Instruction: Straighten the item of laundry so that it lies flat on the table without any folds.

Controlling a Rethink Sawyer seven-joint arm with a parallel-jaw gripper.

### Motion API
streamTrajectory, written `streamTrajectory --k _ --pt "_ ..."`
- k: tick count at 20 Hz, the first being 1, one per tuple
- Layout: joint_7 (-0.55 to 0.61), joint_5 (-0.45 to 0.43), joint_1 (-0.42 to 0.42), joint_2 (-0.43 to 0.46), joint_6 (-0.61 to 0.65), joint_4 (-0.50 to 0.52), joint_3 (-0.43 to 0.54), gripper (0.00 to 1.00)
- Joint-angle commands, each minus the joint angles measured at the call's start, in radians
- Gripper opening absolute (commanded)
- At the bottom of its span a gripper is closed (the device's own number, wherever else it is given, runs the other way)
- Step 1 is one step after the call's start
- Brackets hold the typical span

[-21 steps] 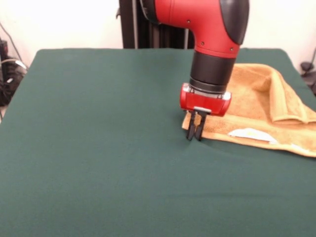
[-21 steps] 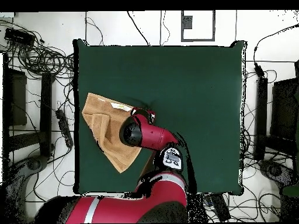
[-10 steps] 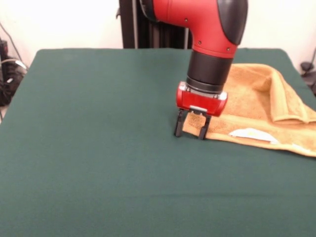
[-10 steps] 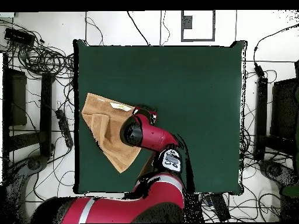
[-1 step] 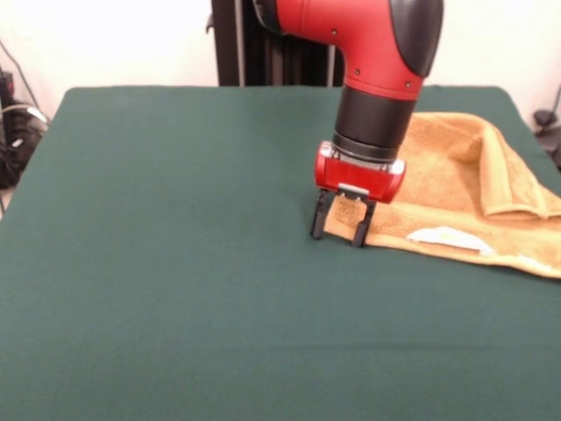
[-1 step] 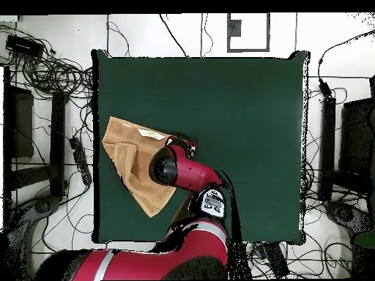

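One orange-tan terry hand towel [image 5: 456,189] lies partly folded at one side edge of the dark green cloth-covered desk [image 5: 175,263]. One red-and-black gripper [image 5: 339,231], fingers spread, straddles the towel's corner, tips at desk level.

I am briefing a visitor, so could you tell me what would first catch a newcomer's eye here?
The red arm's gripper, open, stands over the near corner of the orange-tan towel. The towel lies at one side of the green table, with a flap folded over itself.
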Motion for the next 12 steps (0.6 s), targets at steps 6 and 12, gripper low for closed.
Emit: streamTrajectory --k 6,12 --pt "0.231 0.004 0.014 -0.028 0.115 0.236 0.161 1.0" --pt "0.239 0.029 0.032 -0.024 0.097 0.245 0.16 1.0"
